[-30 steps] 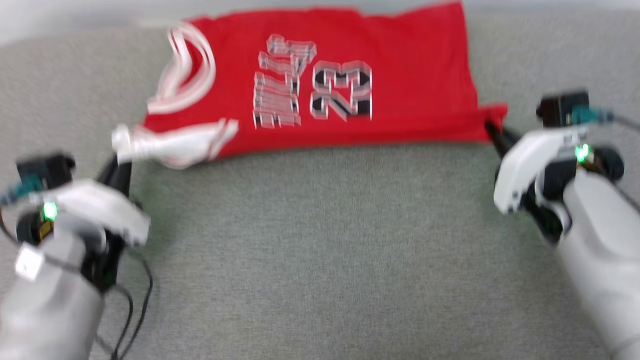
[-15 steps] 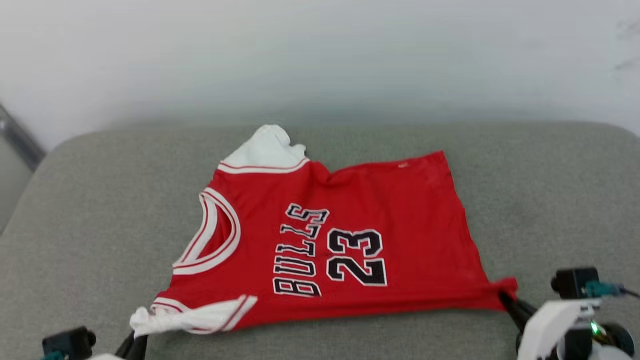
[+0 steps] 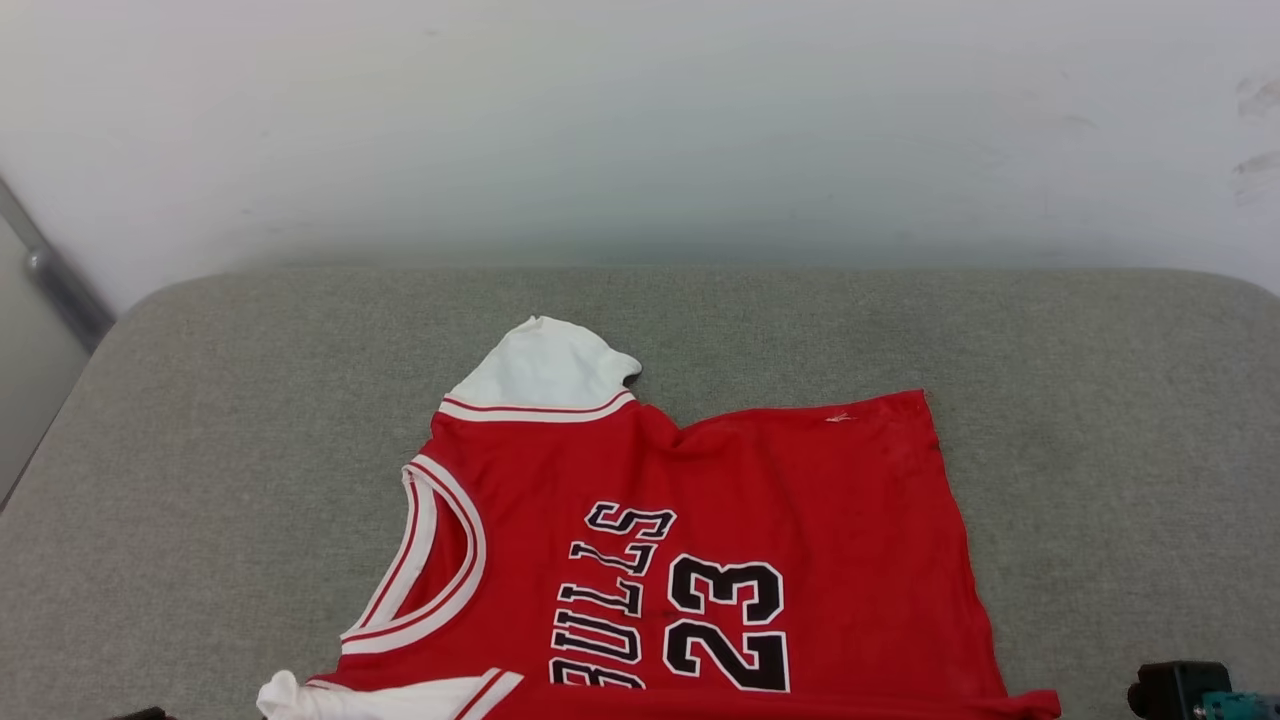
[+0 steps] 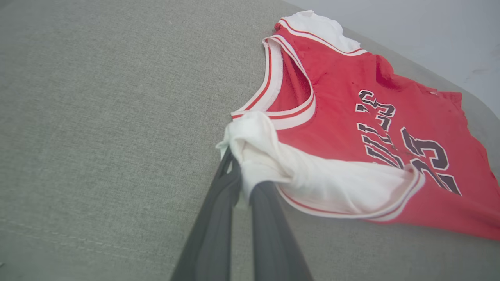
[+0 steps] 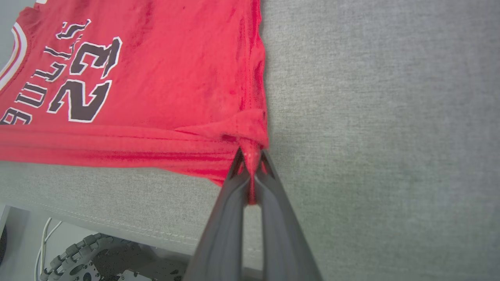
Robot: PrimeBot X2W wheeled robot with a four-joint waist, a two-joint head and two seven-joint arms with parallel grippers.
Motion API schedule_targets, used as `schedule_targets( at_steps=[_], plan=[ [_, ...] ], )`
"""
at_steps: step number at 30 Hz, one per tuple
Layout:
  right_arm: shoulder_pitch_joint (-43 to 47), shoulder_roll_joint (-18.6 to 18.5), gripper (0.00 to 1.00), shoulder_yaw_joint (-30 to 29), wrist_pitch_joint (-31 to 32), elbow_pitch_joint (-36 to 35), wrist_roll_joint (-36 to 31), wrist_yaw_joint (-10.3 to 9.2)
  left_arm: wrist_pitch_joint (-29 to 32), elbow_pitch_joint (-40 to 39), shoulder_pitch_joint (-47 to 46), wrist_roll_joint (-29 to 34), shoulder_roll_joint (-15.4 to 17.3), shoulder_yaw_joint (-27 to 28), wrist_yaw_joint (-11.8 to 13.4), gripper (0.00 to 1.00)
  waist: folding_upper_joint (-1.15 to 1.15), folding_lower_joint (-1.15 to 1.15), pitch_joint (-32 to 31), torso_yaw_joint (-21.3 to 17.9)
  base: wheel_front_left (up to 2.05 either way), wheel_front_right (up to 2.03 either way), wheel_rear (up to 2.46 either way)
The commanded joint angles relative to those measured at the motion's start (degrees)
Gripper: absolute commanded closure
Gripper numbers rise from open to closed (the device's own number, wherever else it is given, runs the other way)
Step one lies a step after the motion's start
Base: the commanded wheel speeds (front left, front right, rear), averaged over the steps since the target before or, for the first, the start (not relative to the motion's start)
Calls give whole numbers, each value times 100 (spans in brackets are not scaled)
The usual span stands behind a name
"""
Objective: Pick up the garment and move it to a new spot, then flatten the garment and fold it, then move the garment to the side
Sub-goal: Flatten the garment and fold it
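Observation:
The garment, a red jersey with white sleeves, striped trim and black lettering, lies spread on the grey cushion, neck to the left. In the left wrist view my left gripper is shut on the near white sleeve, bunching the cloth. My right gripper is shut on the red hem corner of the garment, with fabric pinched between the dark fingers. The far white sleeve lies flat towards the wall.
A pale wall rises behind the cushion's far edge. A metal bar runs at the far left. Below the cushion's near edge, my wheeled base and cables show. Bare cushion extends right of the garment.
The head camera has tilted upward, so the garment and both grippers have slid down the picture and the wall has come into view. Both grips on the garment have held.

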Motion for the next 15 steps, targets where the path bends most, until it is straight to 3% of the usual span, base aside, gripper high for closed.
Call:
schedule_targets(
  at_steps=[1, 7, 15],
  plan=[
    [30, -18, 100, -75, 50, -73, -70, -50, -6, 6, -136, 56, 84, 47, 53, 100, 0, 1, 41, -5, 0, 0, 0],
    [-547, -67, 100, 91, 472, -416, -339, -35, 164, 143, -950, 232, -20, -153, -147, 100, 0, 1, 390, -54, 0, 0, 0],
    [-1778, -269, 100, 519, 493, 54, -454, -34, 254, 911, -2145, 322, -263, -339, -596, 100, 0, 1, 1056, -160, 0, 0, 0]
  ],
)
